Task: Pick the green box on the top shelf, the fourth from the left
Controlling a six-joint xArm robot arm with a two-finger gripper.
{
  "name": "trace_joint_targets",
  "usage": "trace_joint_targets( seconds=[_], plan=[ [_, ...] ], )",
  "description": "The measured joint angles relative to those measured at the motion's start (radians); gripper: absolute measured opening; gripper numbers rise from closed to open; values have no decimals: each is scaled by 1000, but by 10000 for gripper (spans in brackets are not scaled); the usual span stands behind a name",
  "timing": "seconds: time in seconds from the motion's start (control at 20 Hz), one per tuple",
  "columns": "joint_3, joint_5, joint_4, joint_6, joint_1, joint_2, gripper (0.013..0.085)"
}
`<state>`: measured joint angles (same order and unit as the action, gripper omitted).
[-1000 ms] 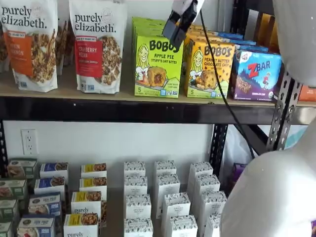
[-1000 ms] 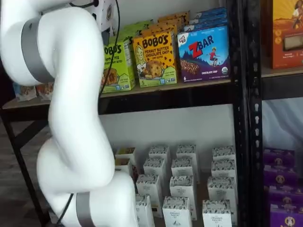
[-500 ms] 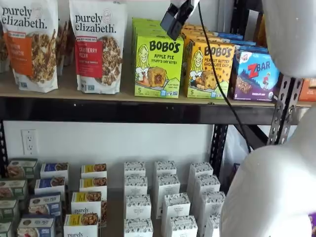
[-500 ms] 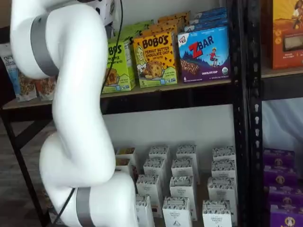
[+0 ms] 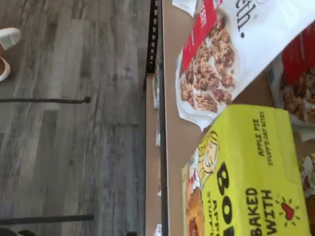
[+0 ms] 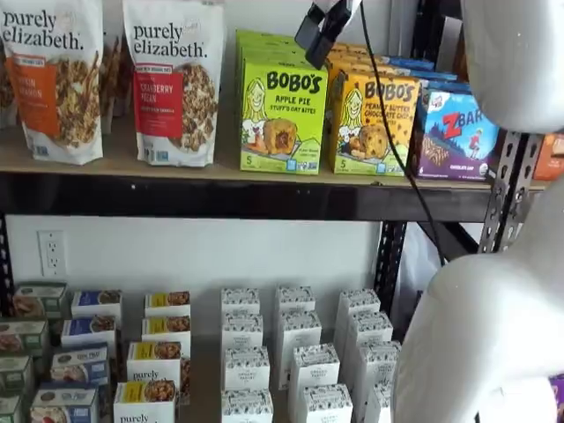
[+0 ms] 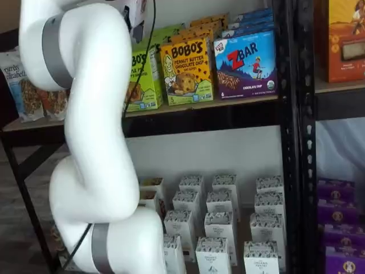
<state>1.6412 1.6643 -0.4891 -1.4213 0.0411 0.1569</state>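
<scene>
My arm barely moved and my gripper [image 6: 321, 35] stayed at top center, clear above the green box [image 6: 282, 115]. Jaws stood wide, holding nothing. Box sat untouched, upper center on the top shelf [image 6: 220, 196]. Descent remained.

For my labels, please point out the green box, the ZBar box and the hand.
green box [image 6: 282, 119], a shelf view, front face.
ZBar box [image 7: 246, 64], a shelf view, front face.
hand [image 6: 319, 33], a shelf view, black fingers.
</scene>
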Motion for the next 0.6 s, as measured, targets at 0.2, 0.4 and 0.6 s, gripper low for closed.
trace_joint_targets(
  seconds=[0.2, 0.4, 0.6],
  plan=[
    [-2, -18, 9, -8, -2, -9, 850],
    [-9, -40, 28, -11, 7, -18, 850],
    [-24, -64, 49, -11, 20, -23, 850]
  ],
)
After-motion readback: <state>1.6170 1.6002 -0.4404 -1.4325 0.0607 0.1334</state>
